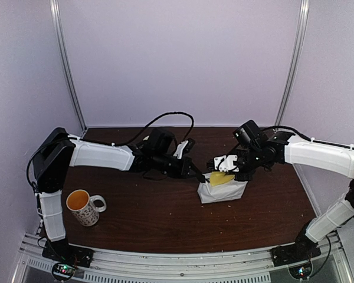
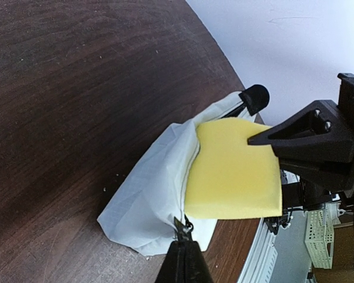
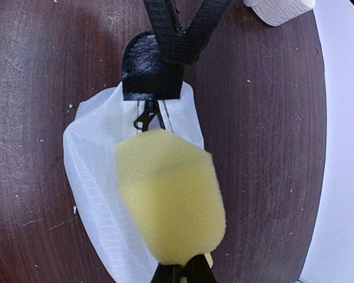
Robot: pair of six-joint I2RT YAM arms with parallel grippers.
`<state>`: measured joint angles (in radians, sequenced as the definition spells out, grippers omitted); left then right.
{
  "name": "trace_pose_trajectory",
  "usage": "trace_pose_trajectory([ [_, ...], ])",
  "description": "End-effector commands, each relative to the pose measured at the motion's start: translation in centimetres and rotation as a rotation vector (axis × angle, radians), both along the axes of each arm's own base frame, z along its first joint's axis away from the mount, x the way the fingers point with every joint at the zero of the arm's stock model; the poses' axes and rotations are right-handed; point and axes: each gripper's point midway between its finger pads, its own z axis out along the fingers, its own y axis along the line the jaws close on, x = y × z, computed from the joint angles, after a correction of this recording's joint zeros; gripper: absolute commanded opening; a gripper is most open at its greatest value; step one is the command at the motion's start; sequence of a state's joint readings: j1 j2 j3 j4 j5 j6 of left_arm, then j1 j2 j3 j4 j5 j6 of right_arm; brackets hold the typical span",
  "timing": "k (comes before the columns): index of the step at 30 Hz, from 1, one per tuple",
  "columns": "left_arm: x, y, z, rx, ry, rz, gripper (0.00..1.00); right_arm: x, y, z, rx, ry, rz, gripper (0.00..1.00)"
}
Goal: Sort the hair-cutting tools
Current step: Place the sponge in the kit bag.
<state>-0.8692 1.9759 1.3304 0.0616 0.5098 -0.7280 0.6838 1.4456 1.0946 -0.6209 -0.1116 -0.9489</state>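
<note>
Both claws are committed here. The left claw (image 2: 182, 247) is pressed together on the end of the white zip pouch (image 3: 91, 171), right by the zipper pull (image 3: 147, 116), holding that end up off the desk (image 1: 153, 224). The right claw (image 3: 183, 268) is pinching the yellow sponge block (image 3: 171, 194), which stands about half out of the pouch's open mouth.

And the tools themselves? No scissors, no combs and no clipper show in any view. If they are in the pouch, the sponge and fabric hide them, so I cannot say.

This looks like the clearing step: get the sponge free so the pouch can give up whatever it holds. To do it well, the right claw should draw the sponge straight along the line of the opening, not sideways, since the soft foam will drag on the fabric lip. The left claw needs a firm hold, or the light pouch will ride along. Once free, the sponge should be set well apart from the pouch and clear of the mug (image 1: 82, 206).
</note>
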Motion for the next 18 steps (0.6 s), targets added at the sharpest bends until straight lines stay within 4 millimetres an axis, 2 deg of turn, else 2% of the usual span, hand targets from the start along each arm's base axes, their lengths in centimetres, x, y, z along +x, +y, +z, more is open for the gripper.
trace_pose_trajectory([
  [1,0.4,-0.4,2.2,-0.071,-0.054,-0.019,0.00,1.3,-0.4,-0.5,-0.037,-0.058,-0.019,0.00],
  [6,0.3,-0.4,2.3,-0.076,-0.056,-0.023,0.00,2.7,-1.4,-1.2,-0.088,-0.120,-0.073,0.00],
  [14,0.6,-0.2,1.6,-0.044,-0.048,-0.017,0.00,5.0,-2.7,-0.6,-0.113,-0.233,-0.200,0.00],
  [18,0.8,0.0,1.3,-0.029,-0.044,-0.011,0.00,5.2,-2.9,-0.8,-0.121,-0.257,-0.208,0.00],
])
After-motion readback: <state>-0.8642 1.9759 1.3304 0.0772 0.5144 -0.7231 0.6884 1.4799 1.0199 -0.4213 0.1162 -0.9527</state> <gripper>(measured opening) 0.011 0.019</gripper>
